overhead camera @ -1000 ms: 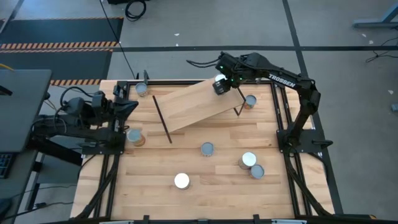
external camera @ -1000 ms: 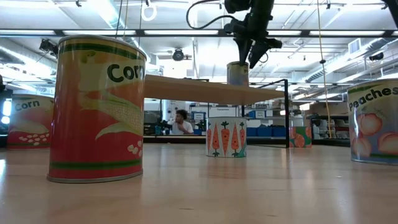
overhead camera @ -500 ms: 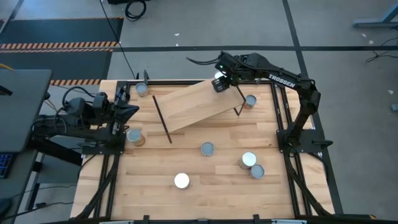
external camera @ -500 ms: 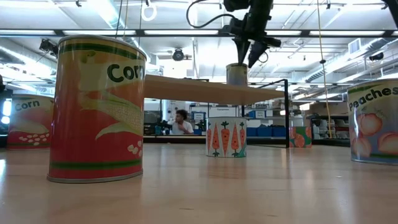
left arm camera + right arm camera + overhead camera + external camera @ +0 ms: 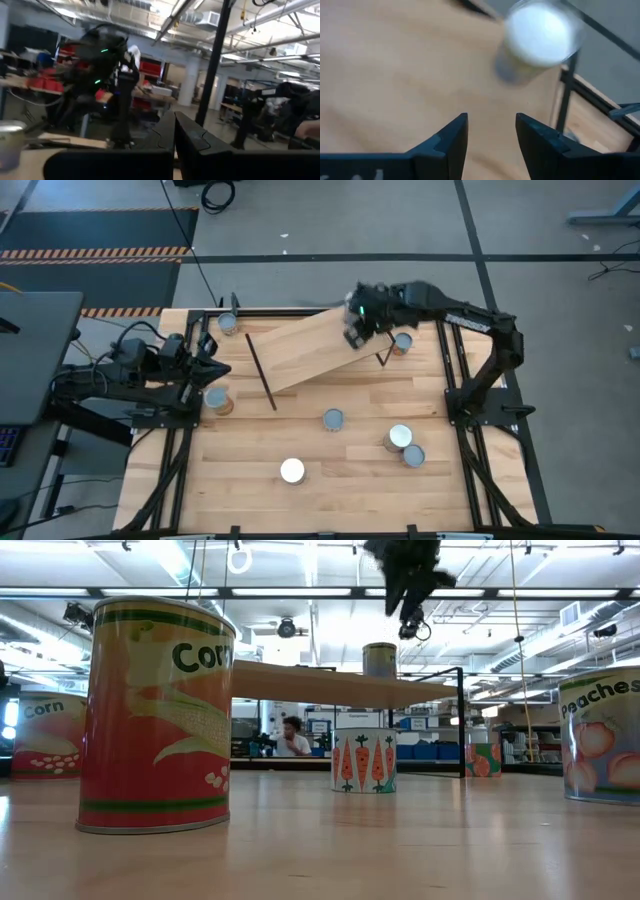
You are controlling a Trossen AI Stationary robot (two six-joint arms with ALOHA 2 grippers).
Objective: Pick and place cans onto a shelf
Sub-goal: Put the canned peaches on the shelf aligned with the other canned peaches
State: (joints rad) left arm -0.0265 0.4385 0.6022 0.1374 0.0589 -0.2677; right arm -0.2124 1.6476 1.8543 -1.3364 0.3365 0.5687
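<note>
We see the right gripper (image 5: 490, 135) empty, fingers parted, hanging above the shelf (image 5: 300, 352). A white-topped can (image 5: 541, 35) stands upright on the shelf's far right end, ahead of the fingertips and clear of them. Left gripper (image 5: 212, 370) clenched, empty, at the table's left edge.

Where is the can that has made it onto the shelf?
The can stands upright near the shelf's right end, at the table's far edge, with the right gripper open and empty above it.
</note>
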